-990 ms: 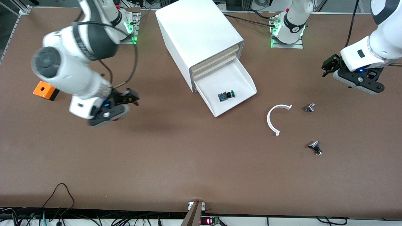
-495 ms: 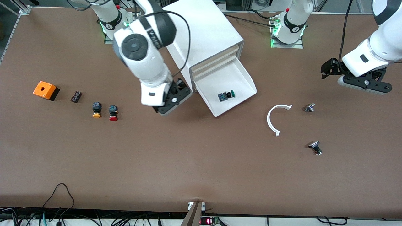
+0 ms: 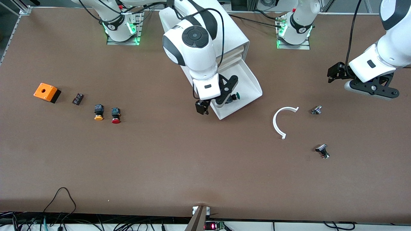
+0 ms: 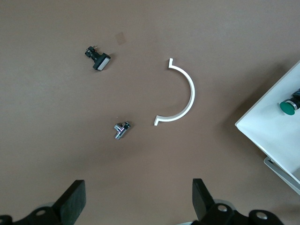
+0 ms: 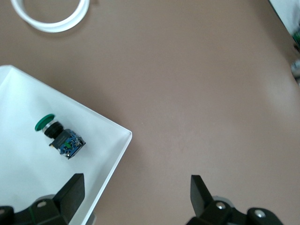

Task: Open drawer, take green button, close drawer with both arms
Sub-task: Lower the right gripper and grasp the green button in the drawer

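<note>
Right gripper [image 3: 217, 96] hung over the pulled-out drawer [image 3: 249, 84], fingers [image 5: 202, 190] spread and empty; the green-capped button [image 3: 233, 97] lay in the tray just beside and below it; left gripper [image 3: 369, 85] waited, spread, over bare table near the white half-ring [image 3: 281, 121], well apart from the drawer.

The table [image 3: 160, 160] was plain matte brown. On it the cabinet [image 3: 205, 29] and its pulled-out drawer [image 3: 253, 86] were white. In the drawer, the button [image 5: 60, 136] had a green cap and a black body with a blue patch. Near the drawer lay a white curved strip [image 3: 281, 120]. Well away from the cabinet sat an orange box [image 3: 46, 92], an orange-capped button [image 3: 98, 112] and a red-capped button [image 3: 115, 115].
</note>
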`<state>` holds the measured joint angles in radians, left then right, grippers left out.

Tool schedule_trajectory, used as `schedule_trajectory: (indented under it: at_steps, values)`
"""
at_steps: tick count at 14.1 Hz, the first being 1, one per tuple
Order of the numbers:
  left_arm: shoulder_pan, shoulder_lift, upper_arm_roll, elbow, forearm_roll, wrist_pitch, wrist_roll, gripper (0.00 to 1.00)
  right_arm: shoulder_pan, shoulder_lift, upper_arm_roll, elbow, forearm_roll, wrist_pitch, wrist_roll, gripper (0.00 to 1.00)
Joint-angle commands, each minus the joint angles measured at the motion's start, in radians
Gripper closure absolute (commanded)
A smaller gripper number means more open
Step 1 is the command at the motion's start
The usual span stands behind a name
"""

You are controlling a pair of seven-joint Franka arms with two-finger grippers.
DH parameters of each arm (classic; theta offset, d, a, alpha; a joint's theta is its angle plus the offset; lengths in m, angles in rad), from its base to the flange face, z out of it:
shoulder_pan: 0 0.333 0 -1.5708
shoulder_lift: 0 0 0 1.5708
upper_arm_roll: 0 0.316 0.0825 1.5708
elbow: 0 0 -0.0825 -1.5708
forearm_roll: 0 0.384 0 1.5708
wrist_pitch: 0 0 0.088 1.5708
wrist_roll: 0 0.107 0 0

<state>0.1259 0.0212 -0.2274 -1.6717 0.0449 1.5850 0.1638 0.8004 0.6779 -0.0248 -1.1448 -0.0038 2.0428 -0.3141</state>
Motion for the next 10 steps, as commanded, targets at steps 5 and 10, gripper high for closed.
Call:
schedule_trajectory:
  at_steps: [5,10]
  values:
    - [-0.006,0.016,-0.003,0.041,0.001,-0.031,-0.01,0.0,0.04,0.049,0.033,0.016,-0.002,0.008,-0.259,0.0]
    - [-0.009,0.016,-0.003,0.041,0.001,-0.033,-0.012,0.0,0.077,0.11,0.033,-0.03,-0.007,0.109,-0.322,0.0]
